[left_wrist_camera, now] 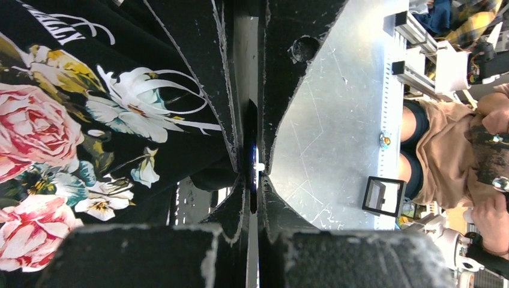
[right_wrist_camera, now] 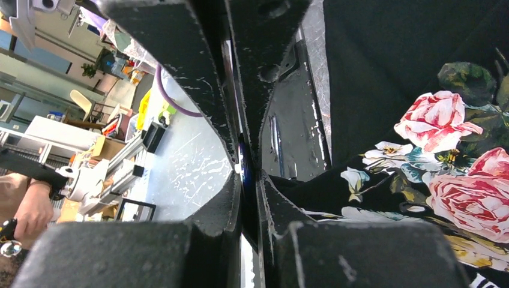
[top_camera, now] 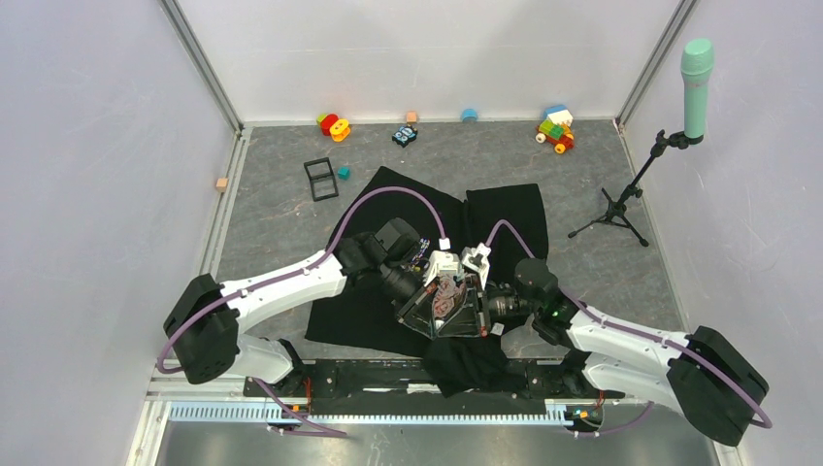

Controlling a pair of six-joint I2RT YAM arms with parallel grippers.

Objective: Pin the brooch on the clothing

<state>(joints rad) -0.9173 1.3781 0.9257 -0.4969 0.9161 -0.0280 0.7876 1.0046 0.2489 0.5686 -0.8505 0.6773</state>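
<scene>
The left tool (left_wrist_camera: 253, 174) and the right tool (right_wrist_camera: 246, 174) each sit clamped on the brooch (left_wrist_camera: 252, 150), a blue sliver edge-on between their tips, with the clothing (left_wrist_camera: 90, 120) bunched just beside them; the risk is an uneven pull twisting it loose, or the fabric slipping clear before pinning.

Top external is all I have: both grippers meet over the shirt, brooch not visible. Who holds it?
Observer: Left wrist view: the left gripper is shut on the brooch, seen edge-on with a blue glint.
Operator: Right gripper?
Observer: Right wrist view: the right gripper is shut too, a thin blue-edged sliver between its jaws, apparently the same brooch.
Operator: Fabric pinched yet?
Observer: Cannot tell; the clothing folds up against the right fingers, rose print just beside.
</scene>
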